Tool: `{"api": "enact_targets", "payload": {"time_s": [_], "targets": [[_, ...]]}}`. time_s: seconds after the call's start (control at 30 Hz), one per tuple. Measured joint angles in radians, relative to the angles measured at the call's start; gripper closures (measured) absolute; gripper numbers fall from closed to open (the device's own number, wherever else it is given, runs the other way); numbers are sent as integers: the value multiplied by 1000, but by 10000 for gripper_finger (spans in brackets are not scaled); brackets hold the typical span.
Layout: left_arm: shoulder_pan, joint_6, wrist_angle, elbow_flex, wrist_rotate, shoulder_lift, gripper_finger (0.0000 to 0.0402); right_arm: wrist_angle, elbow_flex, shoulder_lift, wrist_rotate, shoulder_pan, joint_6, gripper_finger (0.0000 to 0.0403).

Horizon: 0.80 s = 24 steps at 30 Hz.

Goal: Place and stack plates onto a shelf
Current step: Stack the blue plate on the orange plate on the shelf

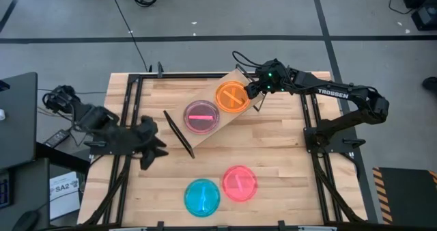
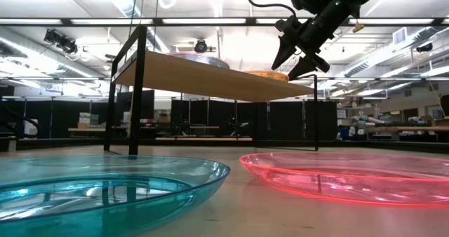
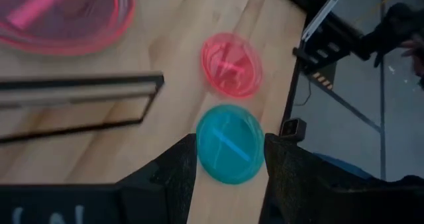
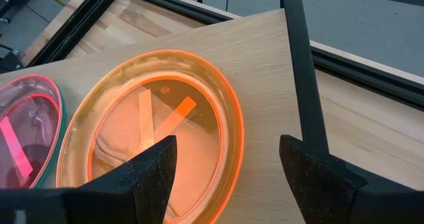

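Note:
The shelf (image 1: 235, 77) is a light board on black wire legs, set askew at the table's far middle. On it rest an orange plate (image 1: 232, 96) and a pink plate (image 1: 201, 116) with a green rim under it (image 4: 58, 128). A blue plate (image 1: 202, 196) and another pink plate (image 1: 240, 183) lie flat on the table near its front edge. My right gripper (image 4: 228, 164) is open and hovers over the orange plate's (image 4: 152, 131) right rim; the low view shows it (image 2: 289, 67) just above the board. My left gripper (image 1: 147, 152) is open at the table's left, in the air. In its wrist view (image 3: 230, 184) the blue plate (image 3: 230, 144) shows beyond the fingers.
The shelf's black wire legs stand at both ends: one (image 1: 179, 132) near my left gripper, one (image 4: 301, 71) beside my right gripper. Black frame rails (image 1: 311, 115) run along the table's sides. Bare tabletop lies between the shelf and the two front plates.

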Motion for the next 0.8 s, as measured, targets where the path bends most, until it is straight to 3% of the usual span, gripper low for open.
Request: {"api": "enact_targets", "payload": {"time_s": [0.4,0.8], "targets": [[-152,-169,-3,0,-40,164,218,0,0,0,0,0,0,130],[-196,-303,-22,0,-38,278,219,0,0,0,0,0,0,130]]}}
